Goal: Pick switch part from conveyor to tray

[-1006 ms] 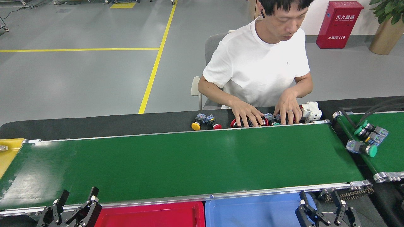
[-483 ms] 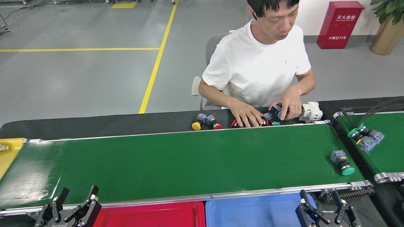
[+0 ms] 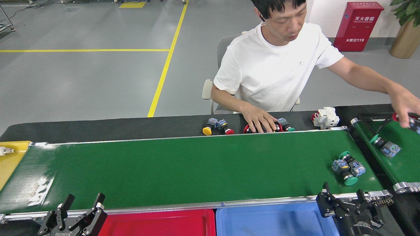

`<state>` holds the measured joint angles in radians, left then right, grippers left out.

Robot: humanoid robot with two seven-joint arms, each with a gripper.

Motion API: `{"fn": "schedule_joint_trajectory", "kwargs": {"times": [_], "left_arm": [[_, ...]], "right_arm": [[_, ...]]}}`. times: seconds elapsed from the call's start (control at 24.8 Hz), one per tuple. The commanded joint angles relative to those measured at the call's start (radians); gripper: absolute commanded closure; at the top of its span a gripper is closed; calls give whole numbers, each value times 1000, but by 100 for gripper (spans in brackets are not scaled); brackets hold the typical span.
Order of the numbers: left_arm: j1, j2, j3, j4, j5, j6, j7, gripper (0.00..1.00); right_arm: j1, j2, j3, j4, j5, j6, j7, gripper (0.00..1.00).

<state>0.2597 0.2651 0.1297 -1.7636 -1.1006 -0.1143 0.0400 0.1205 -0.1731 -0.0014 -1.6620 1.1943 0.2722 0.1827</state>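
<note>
Two green-capped switch parts (image 3: 347,167) lie side by side at the right end of the conveyor (image 3: 183,170). The red tray (image 3: 157,224) sits at the bottom edge, below the belt's near frame. My right gripper (image 3: 343,195) stands open at the belt's near right edge, just in front of the two parts and apart from them. At the bottom left, my left gripper (image 3: 84,201) is open with nothing between its fingers, left of the red tray.
A blue tray (image 3: 275,223) lies right of the red one, a yellow tray (image 3: 10,159) at the left end. A narrower green belt (image 3: 398,157) on the right carries another switch part (image 3: 385,147). A person across the belt has one hand (image 3: 262,121) on parts and one hand (image 3: 405,108) over the narrow belt.
A second green-capped part has come onto the conveyor beside the first, and both moved left. My right gripper moved toward the belt edge. The person's hand reached out to the narrow belt.
</note>
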Motion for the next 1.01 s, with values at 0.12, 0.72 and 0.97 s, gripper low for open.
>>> {"fn": "schedule_joint_trajectory", "kwargs": {"times": [0.12,0.72,0.97], "left_arm": [[-33,13,-50,-13,-70,137,1,0],[-42,-18,-84,-11,-140,104,-8,0],[-23,-20,-55,-11,-136,91,-8,0]], "right_arm": [[-81,-12,-3,70,-1,2,3,0],[-116,-12,12,114,-4,-114,40,80],[-101,-8,12,-18,-27,-306,37,82]]}}
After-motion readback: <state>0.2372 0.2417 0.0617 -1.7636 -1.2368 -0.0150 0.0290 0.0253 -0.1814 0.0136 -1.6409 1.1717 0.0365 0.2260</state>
